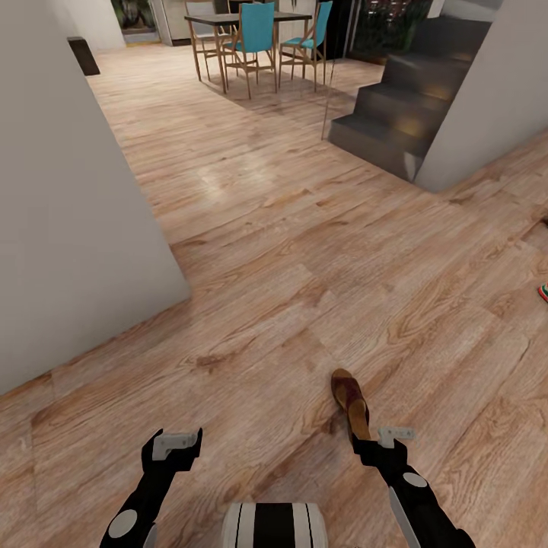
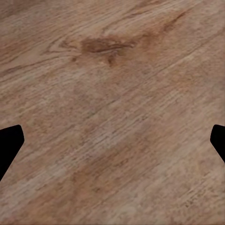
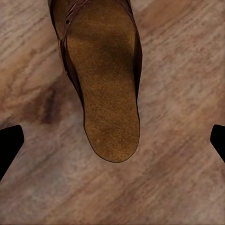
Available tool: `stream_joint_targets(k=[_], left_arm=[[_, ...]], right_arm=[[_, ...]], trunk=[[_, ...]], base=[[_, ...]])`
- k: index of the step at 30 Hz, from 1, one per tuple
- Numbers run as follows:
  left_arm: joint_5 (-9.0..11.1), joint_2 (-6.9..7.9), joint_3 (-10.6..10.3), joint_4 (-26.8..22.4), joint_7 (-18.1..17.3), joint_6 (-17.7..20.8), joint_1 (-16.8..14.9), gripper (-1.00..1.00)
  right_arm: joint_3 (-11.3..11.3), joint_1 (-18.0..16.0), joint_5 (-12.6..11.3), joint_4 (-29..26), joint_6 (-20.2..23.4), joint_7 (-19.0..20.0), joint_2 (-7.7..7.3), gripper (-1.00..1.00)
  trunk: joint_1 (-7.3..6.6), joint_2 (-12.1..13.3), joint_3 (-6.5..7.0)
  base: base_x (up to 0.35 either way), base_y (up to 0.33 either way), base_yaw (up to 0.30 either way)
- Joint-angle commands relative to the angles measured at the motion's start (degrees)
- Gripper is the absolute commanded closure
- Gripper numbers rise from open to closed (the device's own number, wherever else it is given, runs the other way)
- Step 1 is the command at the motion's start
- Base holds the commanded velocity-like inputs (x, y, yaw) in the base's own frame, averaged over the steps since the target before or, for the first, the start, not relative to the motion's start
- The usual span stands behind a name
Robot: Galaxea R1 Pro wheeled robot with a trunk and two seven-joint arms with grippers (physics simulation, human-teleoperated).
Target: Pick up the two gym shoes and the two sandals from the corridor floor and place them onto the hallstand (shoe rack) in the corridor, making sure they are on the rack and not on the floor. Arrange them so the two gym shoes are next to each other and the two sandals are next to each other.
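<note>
One brown sandal (image 1: 351,399) lies on the wood-plank corridor floor (image 1: 304,251), toe pointing away from me. My right gripper (image 1: 378,439) hovers just behind its heel, open. In the right wrist view the sandal's tan footbed (image 3: 105,84) reaches in between the spread fingertips (image 3: 9,140), apart from both. My left gripper (image 1: 176,438) is open over bare floor, and its dark fingertips (image 2: 9,143) stand wide with nothing between them. A sliver of a gym shoe (image 1: 543,291), red and green, peeks in at the right edge. The hallstand is out of view.
A white wall corner (image 1: 76,228) juts in on the left. Dark grey stairs (image 1: 396,106) rise at the back right beside another white wall (image 1: 487,91). A dining table with blue chairs (image 1: 255,34) stands far ahead. Open floor stretches between them.
</note>
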Motion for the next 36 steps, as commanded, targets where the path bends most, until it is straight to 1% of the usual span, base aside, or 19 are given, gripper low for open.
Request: stream_joint_targets(k=[1,3,26,36], left_arm=[[-0.05,-0.04,0.07,0.01,0.0,-0.16,-0.01,-1.0],[-0.04,-0.03,0.07,0.01,-0.01,-0.16,-0.01,-1.0],[-0.04,-0.03,0.07,0.01,-0.03,-0.16,-0.01,-1.0],[-0.04,-0.03,0.13,0.01,0.0,-0.13,-0.01,-1.0]], right_arm=[[-0.08,-0.01,0.08,-0.1,0.32,-0.03,0.03,-1.0],[-0.08,-0.03,0.08,-0.1,0.32,-0.03,0.03,-1.0],[-0.08,-0.01,0.08,-0.1,0.34,-0.03,0.03,-1.0],[-0.08,-0.02,0.08,-0.1,0.32,-0.03,0.03,-1.0]], trunk=[[-0.01,-0.01,-0.09],[-0.01,-0.01,-0.25],[0.58,-0.32,-7.45],[0.58,-0.32,-7.69]], base=[[0.003,0.002,0.0],[0.002,0.001,0.0],[0.0,0.0,0.0],[0.004,0.0,0.0]])
